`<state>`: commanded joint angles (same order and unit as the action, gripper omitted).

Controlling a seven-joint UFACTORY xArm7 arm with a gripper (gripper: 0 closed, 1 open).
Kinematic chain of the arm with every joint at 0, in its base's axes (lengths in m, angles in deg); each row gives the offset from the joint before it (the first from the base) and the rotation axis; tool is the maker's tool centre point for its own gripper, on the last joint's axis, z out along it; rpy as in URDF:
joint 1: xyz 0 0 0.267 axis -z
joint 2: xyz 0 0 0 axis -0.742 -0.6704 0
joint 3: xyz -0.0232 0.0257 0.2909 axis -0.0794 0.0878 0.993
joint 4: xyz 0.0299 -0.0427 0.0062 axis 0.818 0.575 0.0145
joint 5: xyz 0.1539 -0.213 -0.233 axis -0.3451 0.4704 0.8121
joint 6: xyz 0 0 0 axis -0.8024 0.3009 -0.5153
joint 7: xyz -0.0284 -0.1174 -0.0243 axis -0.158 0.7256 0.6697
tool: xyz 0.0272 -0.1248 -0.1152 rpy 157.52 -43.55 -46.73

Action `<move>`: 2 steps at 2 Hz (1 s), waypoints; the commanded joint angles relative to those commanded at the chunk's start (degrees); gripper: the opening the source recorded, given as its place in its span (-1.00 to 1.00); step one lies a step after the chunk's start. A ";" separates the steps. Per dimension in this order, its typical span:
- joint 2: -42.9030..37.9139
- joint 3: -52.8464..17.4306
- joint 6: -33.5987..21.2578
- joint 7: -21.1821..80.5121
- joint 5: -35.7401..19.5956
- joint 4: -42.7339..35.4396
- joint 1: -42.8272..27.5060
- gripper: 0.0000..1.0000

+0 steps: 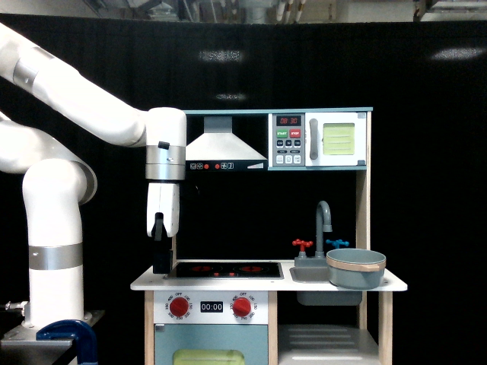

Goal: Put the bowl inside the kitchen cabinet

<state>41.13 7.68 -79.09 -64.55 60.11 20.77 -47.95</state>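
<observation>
While the pincer [160, 268] hangs at the stovetop's [227, 269] near edge, its jaw state unreadable, the bowl [356, 268] sits well off toward the exterior view's right beside the sink [308, 272], above the kitchen cabinet [326, 341].

One white robot arm [76, 114] with one hand [159, 262]. One toy kitchen holds one bowl [355, 268], one sink [312, 271], one grey faucet [325, 220] with two taps, one red [302, 245] and one blue [337, 243], two red knobs [179, 307], one microwave [318, 140], one range hood [227, 146], and one blue clamp [68, 338] at lower left.
</observation>
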 joint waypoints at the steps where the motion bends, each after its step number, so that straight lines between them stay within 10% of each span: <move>1: 3.87 -1.63 1.11 3.10 -0.36 2.08 -1.12 1.00; 2: 16.60 -4.38 -0.67 5.49 -1.14 5.34 -0.51 1.00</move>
<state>57.74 3.30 -79.76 -59.07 58.97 26.10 -48.45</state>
